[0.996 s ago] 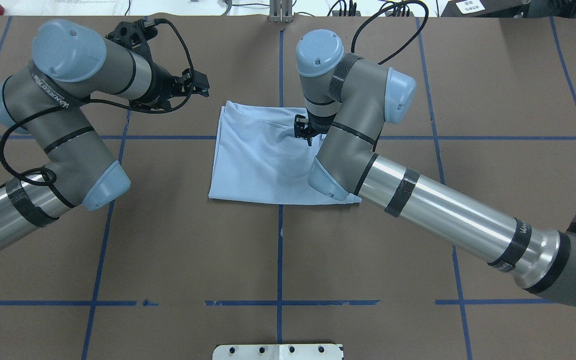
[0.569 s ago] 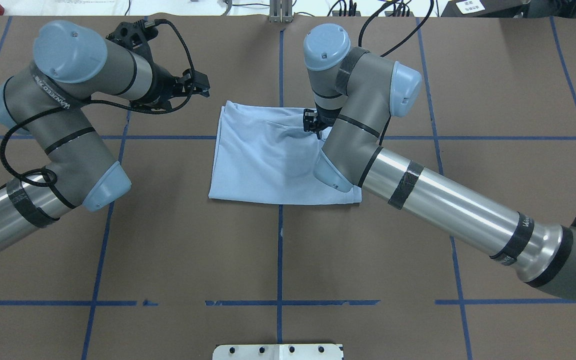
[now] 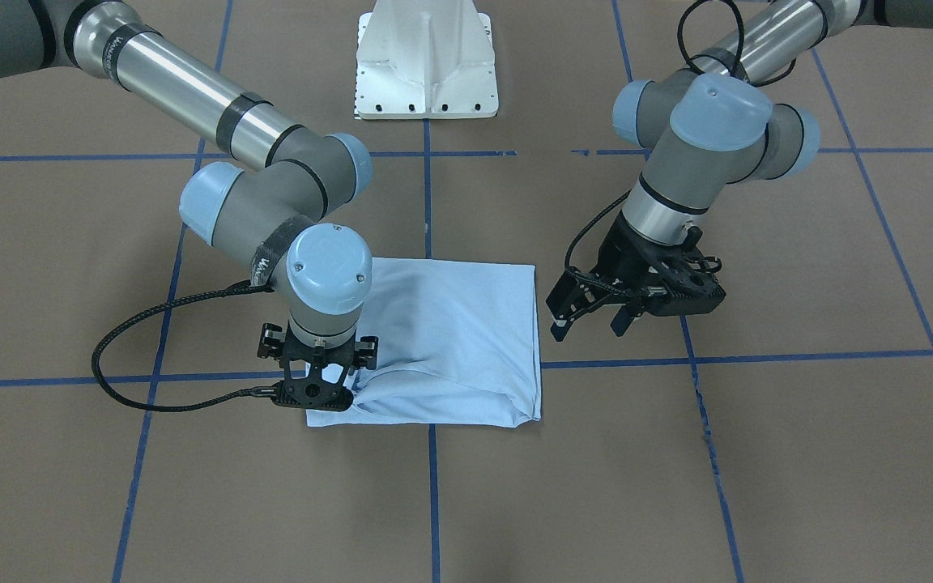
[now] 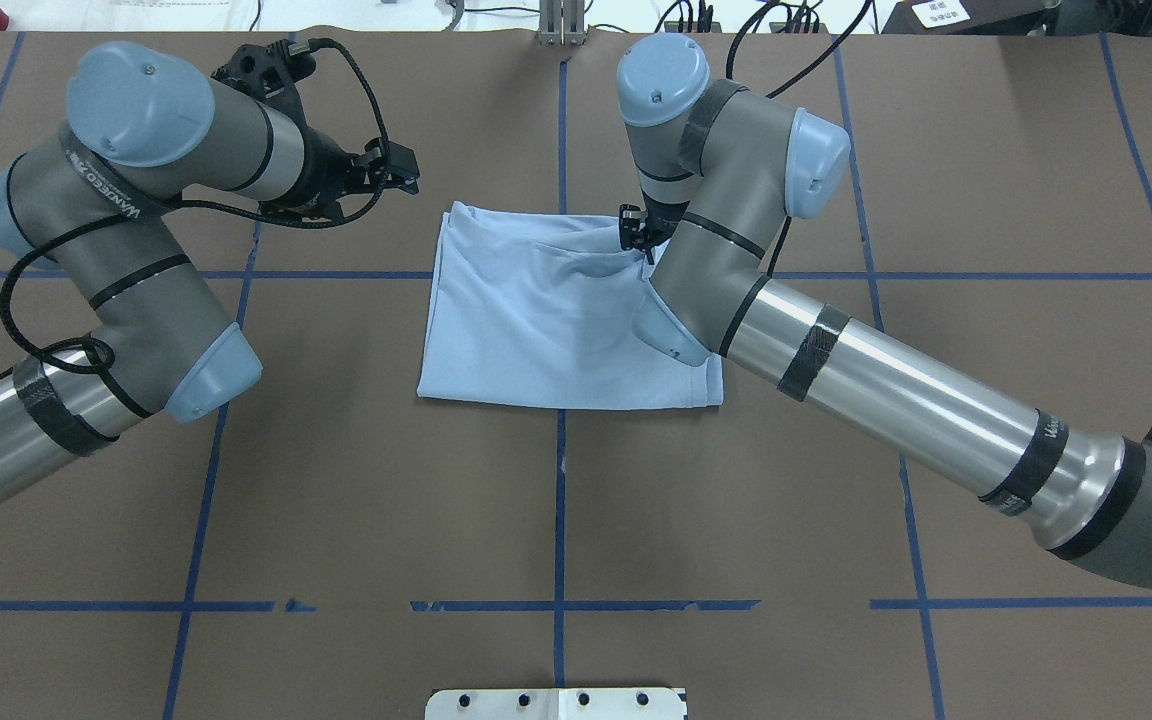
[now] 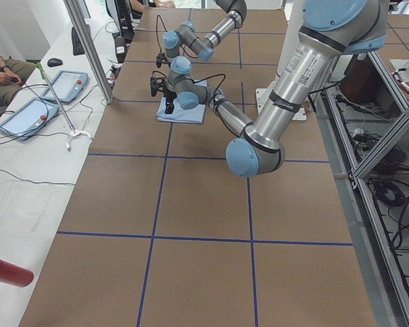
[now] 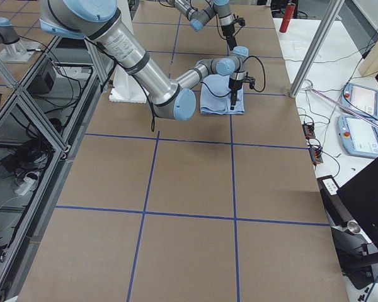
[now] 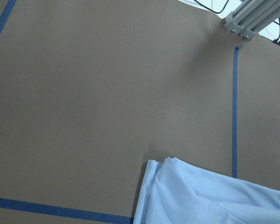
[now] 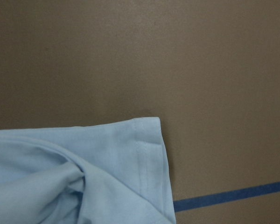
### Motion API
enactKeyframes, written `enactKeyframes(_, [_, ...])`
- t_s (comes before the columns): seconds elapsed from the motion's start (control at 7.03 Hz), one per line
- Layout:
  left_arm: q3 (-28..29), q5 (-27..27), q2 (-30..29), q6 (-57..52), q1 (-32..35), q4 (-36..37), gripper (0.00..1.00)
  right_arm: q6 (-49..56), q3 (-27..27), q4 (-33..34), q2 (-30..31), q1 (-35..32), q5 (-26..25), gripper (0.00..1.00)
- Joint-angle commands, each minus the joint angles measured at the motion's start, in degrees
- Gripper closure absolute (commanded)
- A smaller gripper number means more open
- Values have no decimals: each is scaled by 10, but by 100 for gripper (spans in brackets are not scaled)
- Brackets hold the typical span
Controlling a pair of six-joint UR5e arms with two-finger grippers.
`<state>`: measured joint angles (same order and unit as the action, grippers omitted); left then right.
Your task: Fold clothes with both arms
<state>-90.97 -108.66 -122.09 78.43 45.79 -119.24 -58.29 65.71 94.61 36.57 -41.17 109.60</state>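
T-shirt [image 4: 536,320] folded, mid-tabletop [image 4: 336,500]. Right hand [image 3: 317,387] at shirt's far edge, grip unclear, has moved outward since a second ago. Left hand [image 3: 592,316] spread, empty, beside shirt.

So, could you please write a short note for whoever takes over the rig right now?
Left pincer: open, hovering above bare table beside the shirt, holding nothing.
Right pincer: down on a far corner of the light blue folded T-shirt, cloth bunched at its tips; whether it grips, I cannot tell.
Shirt: lies as a rough rectangle on the brown paper-covered table, mid-table, with wrinkles toward the right pincer.
Done: at least one fold appears made.
Left: smooth or finish that corner, then probably any last fold.
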Motion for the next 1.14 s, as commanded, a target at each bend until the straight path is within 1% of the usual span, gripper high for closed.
enactKeyframes(0.0, [-1, 0, 0, 0, 0, 1, 0, -3, -2, -18, -5, 0, -1, 0])
enactKeyframes(0.14, [-1, 0, 0, 0, 0, 1, 0, -5, -21, -44, -6, 0, -1, 0])
enactKeyframes(0.28, [-1, 0, 0, 0, 0, 1, 0, -6, -37, -54, -18, 0, -1, 0])
enactKeyframes(0.57, [-1, 0, 0, 1, 0, 1, 0, 2, -49, -54, -19, -1, -1, 0])
enactKeyframes(1.0, [0, 0, -2, 1, 0, 1, 0, 49, -70, -52, -18, -27, -2, 0])
